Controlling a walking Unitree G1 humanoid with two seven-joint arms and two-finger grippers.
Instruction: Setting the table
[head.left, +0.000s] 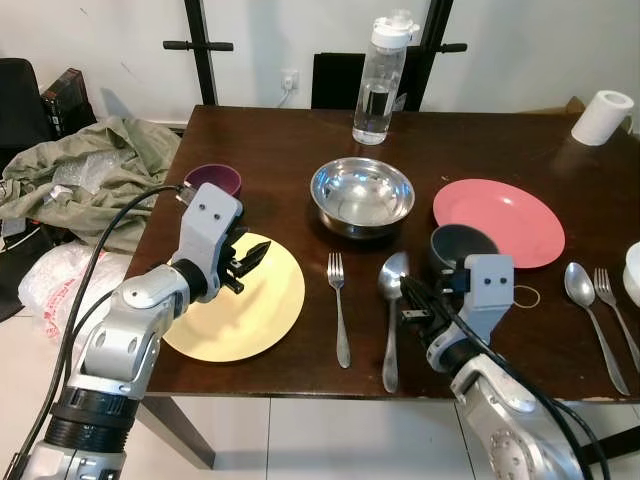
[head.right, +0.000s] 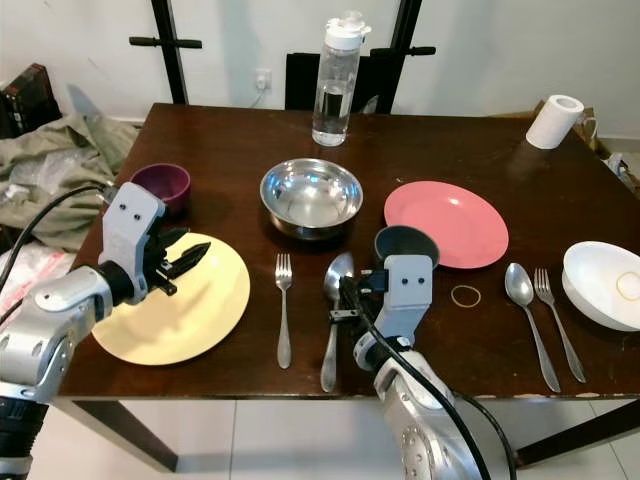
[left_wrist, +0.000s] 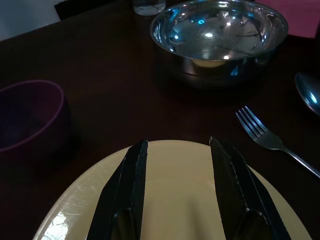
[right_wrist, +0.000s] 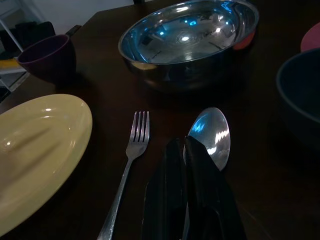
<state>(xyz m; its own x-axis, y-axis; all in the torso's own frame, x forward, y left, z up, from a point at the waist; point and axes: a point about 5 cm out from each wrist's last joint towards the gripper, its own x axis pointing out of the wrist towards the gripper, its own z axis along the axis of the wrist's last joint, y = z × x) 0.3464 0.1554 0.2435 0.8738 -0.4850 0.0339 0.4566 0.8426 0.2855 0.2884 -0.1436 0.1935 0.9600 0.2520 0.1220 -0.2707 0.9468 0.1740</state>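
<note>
Right wrist view: right claw (right_wrist: 186, 150) shut above spoon (right_wrist: 210, 134).

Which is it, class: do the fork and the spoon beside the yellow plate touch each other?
Apart. In the left eye view, bare dark table shows between the fork and spoon along their whole length.

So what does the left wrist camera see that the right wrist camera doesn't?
Left wrist view alone: the left pincer, open over the yellow plate, and the base of the water bottle beyond the steel bowl.

Right wrist view alone: the right pincer, shut above the spoon, with the dark grey bowl off to one side.

Shared by both: the yellow plate, the fork, the steel bowl, the purple bowl and the spoon's head, all on the dark table.
</note>
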